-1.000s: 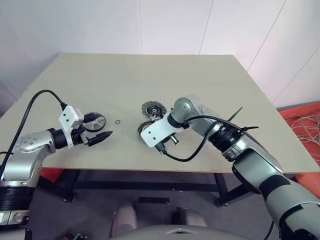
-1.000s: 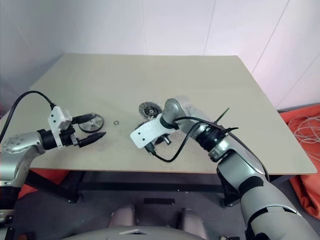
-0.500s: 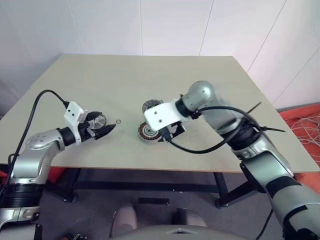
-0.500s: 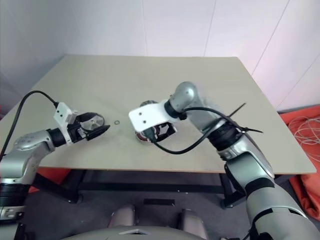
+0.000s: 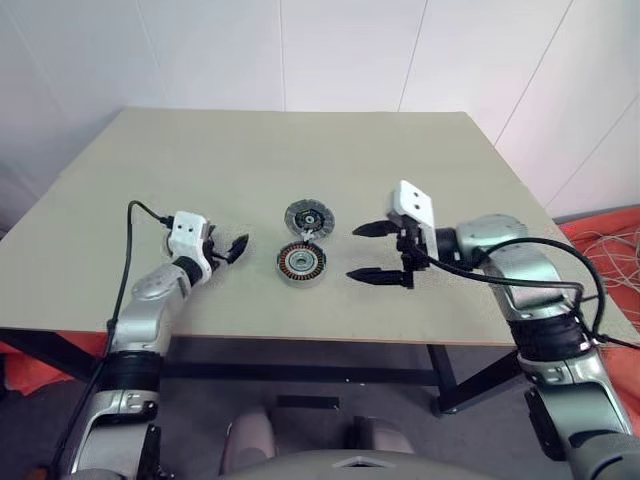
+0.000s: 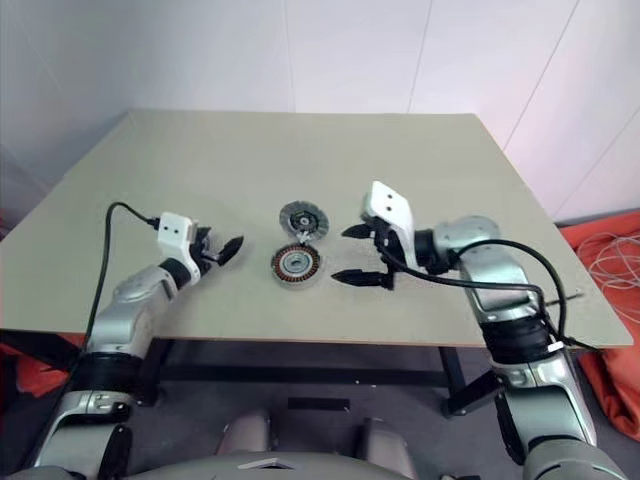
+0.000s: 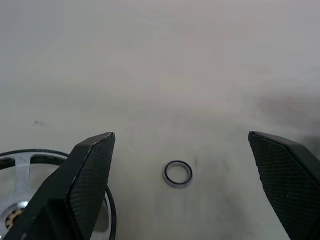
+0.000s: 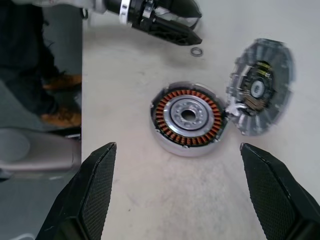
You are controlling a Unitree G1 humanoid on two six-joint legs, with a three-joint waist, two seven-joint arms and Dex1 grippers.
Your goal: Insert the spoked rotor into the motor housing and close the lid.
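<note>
- motor housing (image 5: 301, 263) is a squat round ring with copper windings inside, sitting near the beige table's (image 5: 300, 150) front edge
- right gripper (image 5: 372, 251) beside it, knurled black fingers spread wide, empty
- left gripper (image 5: 232, 249) fingers apart too, straddling a tiny washer ring (image 7: 178, 173); shiny spoked rotor (image 7: 20, 170) just beside one finger
- thin finely-lined lid (image 5: 308, 216) leans tilted up just behind the housing

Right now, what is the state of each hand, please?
Left hand: open, empty, over the small ring.
Right hand: open, empty.

A beige table (image 5: 300, 150) carries 4 things; the motor housing (image 5: 301, 264) near its front edge; the lid (image 5: 308, 217) touching it behind; a small washer ring (image 7: 178, 174); the spoked rotor (image 7: 20, 200) just beside it.
</note>
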